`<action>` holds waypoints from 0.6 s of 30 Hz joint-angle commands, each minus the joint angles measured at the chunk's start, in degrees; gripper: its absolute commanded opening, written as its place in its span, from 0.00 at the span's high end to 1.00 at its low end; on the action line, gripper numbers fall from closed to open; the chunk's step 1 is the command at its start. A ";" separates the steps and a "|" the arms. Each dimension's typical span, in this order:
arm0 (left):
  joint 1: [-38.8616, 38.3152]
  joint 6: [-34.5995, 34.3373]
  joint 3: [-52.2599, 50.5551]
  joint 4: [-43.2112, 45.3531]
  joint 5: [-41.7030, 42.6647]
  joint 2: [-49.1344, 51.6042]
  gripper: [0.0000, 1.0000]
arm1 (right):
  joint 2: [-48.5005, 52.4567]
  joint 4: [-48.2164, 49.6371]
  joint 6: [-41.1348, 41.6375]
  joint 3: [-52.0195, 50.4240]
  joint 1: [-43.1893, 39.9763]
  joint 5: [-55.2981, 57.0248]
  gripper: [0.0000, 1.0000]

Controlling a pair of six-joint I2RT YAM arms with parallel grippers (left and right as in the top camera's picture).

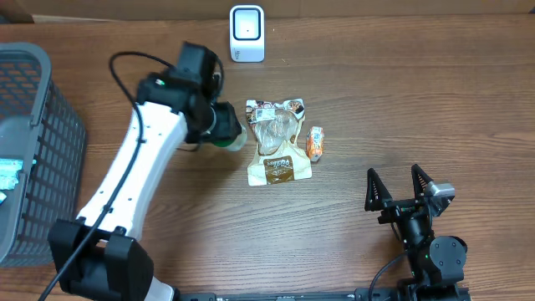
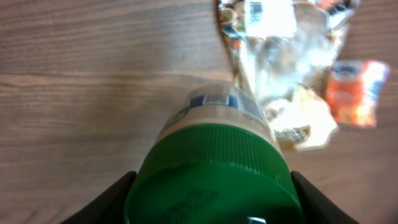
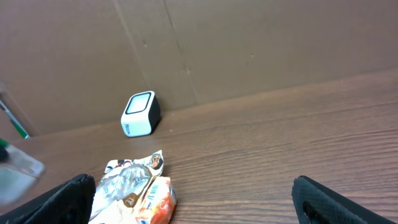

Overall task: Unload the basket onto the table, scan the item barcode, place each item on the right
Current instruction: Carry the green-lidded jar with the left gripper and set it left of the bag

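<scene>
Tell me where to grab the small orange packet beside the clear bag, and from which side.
Probably from straight above with the open right gripper, which is nearer. The orange packet lies flat, so pinch across its narrow middle. Its right edge is free; the clear bag sits close on its left, leaving that finger little room.

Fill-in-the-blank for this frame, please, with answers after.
The left pincer is shut on a jar whose lid is ____.
The right pincer stands ____ and holds nothing.
The small packet beside the clear bag is ____.
Answers: green; open; orange.
</scene>
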 commanded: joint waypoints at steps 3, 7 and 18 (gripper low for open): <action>-2.14 -5.86 -6.64 6.58 -5.99 -0.15 0.77 | -0.57 0.26 0.35 -0.61 0.28 0.17 0.00; -3.30 -7.89 -9.70 9.03 -5.92 0.02 0.74 | -0.57 0.26 0.35 -0.61 0.28 0.17 0.00; -5.60 -8.76 -13.29 10.75 -5.57 0.02 0.68 | -0.57 0.26 0.35 -0.61 0.28 0.17 0.00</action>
